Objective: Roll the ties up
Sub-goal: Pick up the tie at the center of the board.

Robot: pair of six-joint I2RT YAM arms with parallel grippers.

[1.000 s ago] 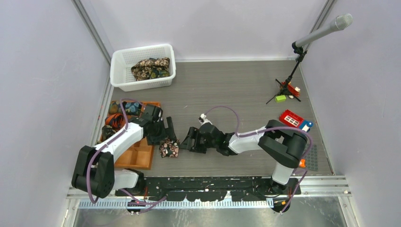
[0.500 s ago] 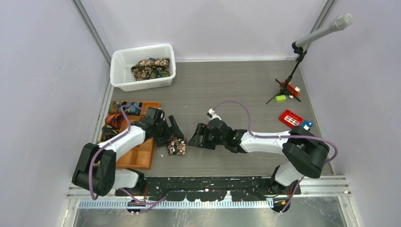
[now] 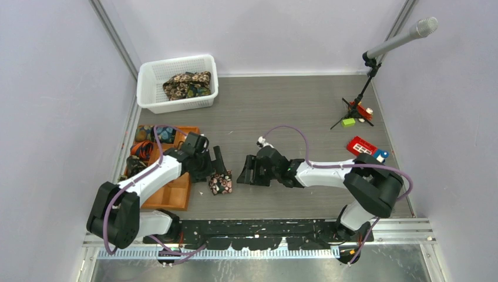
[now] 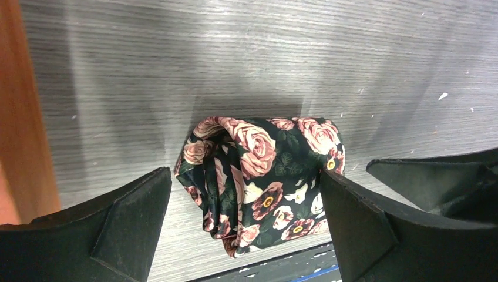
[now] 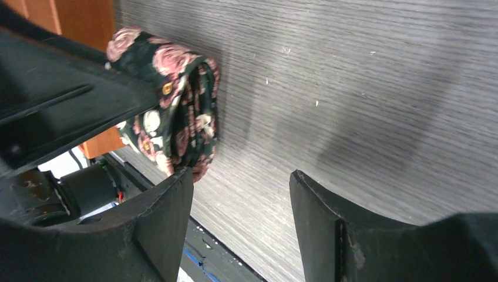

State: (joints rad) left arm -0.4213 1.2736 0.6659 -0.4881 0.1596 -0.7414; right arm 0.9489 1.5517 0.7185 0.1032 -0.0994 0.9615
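The left gripper (image 4: 245, 175) stands wide open over the counter (image 4: 235, 64), its jaws straddling the rolled tie (image 4: 258, 153). One finger is against the roll's edge or just beside it, the other is apart from it, so nothing is clamped. The black, pink-flowered roll rests on the counter between those fingers, its coiled end turned toward the right gripper (image 5: 241, 176). That gripper is also open, with only bare counter between its jaws and the roll just outside one finger. By the look of it this tie is finished, wound into a compact if slightly loose bundle and set free. Just to the left gripper's outer side lies the orange tray (image 3: 170, 197). Its far compartments hold small dark and blue bundles (image 3: 154, 136) — possibly finished rolls, though they are too small to tell. Well ahead of the left gripper, the white basket (image 3: 147, 88) holds a heap of brown-gold ties (image 3: 187, 85) that look unrolled — so I judge the job part done, with these left to do.
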